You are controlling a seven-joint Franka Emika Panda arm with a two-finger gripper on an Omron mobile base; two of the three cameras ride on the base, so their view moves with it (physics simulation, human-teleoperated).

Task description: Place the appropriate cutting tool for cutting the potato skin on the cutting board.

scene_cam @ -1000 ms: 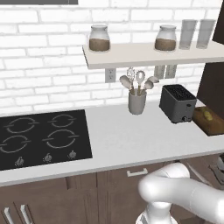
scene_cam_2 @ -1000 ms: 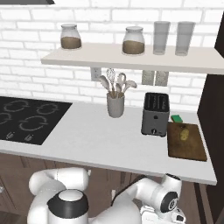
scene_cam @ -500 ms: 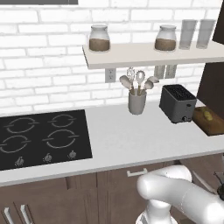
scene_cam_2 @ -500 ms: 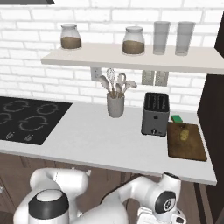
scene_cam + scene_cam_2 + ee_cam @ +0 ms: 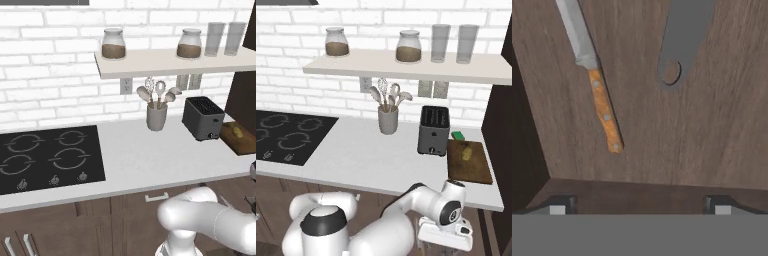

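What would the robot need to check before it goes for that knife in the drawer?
1. Knife in sight of the hand camera: ok, it lies flat on the wooden drawer floor, orange handle toward the gripper.
2. Gripper open and empty: ok, the fingertips stand wide apart with nothing between them.
3. Gripper centred over the handle: not ok, the handle sits left of the midline.
4. Neighbouring grey tool apart from the knife: ok.
5. Room left on the cutting board: ok, only the potato lies on it.
6. Knife sharpness: cannot tell.
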